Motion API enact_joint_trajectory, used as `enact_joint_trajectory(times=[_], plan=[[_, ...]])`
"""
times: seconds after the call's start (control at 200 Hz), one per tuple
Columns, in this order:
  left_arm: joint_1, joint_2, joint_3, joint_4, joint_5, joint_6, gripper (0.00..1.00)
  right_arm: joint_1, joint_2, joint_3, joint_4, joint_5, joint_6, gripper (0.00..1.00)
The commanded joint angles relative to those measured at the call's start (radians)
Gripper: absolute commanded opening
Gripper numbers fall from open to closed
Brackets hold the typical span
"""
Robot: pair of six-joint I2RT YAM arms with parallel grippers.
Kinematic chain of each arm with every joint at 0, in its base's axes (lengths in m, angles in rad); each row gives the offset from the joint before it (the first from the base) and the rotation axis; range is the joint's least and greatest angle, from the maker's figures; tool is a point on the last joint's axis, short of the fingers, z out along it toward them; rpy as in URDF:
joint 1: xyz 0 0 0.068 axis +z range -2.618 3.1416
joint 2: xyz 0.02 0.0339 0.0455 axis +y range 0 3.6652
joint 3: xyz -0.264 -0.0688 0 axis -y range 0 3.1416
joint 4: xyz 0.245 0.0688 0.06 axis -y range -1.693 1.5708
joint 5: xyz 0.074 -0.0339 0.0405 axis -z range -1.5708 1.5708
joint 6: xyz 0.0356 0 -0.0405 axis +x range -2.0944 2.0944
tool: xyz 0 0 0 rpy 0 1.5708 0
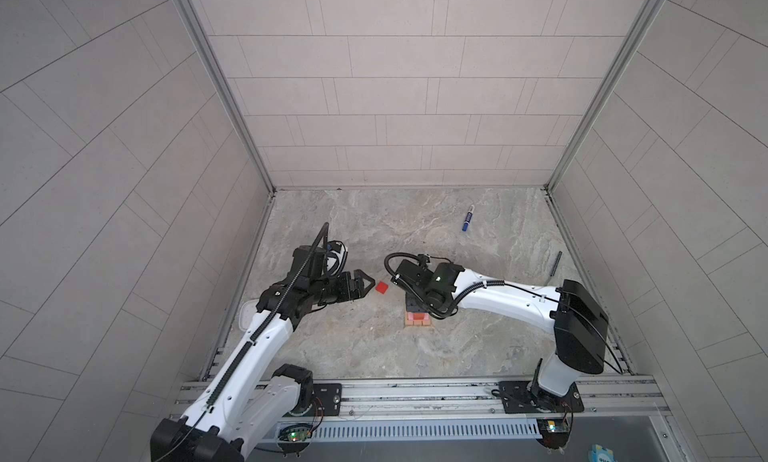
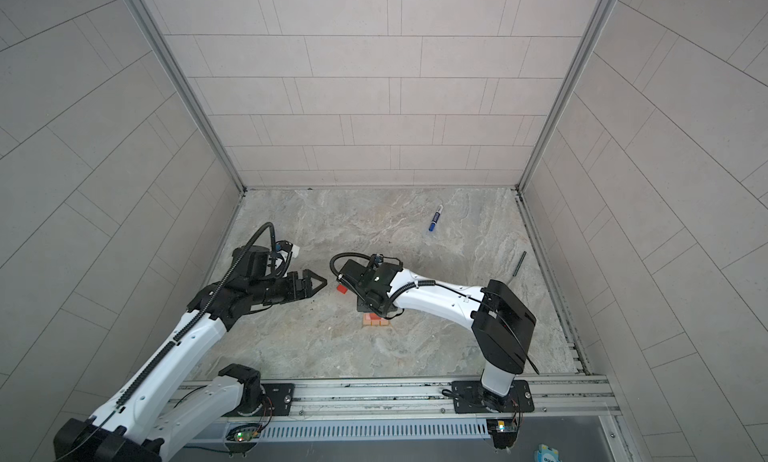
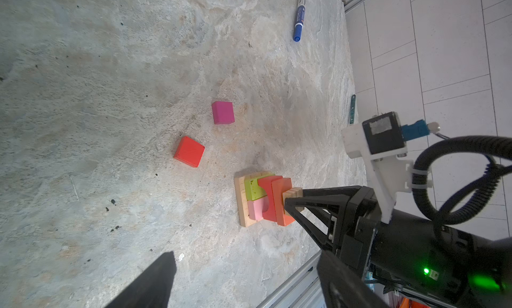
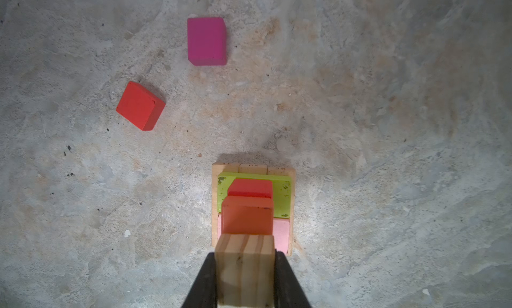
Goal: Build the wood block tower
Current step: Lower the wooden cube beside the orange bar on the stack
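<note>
Above the marbled stone tabletop [image 1: 374, 356], my right gripper [image 3: 294, 199], clamped on a tan block [image 4: 245, 267], hangs just over the tower's orange brick [image 4: 246, 215]; my left gripper [image 1: 368, 284] gapes, empty.

in both top views the right arm [image 1: 498, 297] hides the magenta cube [image 3: 223, 112] and most of the tower [image 1: 417, 320].

Lab test cell: tiled walls [image 1: 374, 85], aluminium rail [image 1: 415, 391]

The left gripper [image 1: 372, 282] points at a red cube [image 1: 382, 288]; the right arm [image 1: 498, 298] covers most of the block tower [image 1: 417, 320].
</note>
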Motion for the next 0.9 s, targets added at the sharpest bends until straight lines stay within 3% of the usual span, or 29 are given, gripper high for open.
enact_joint_trajectory(times=[0.0,0.395,0.716,0.891], plan=[[-0.005,-0.003,-0.003,-0.009,0.008,0.011,0.87,-0.004,-0.002,-0.005,-0.009,0.009,0.012,0.25],[-0.005,-0.003,-0.003,-0.010,0.009,0.011,0.87,-0.005,-0.001,-0.010,-0.013,0.019,0.012,0.26],[-0.005,-0.003,-0.003,-0.011,0.006,0.011,0.87,-0.006,0.000,-0.006,0.002,-0.002,0.001,0.36],[-0.005,-0.004,-0.004,-0.012,0.006,0.011,0.87,-0.005,-0.001,-0.011,0.002,-0.002,0.001,0.37]])
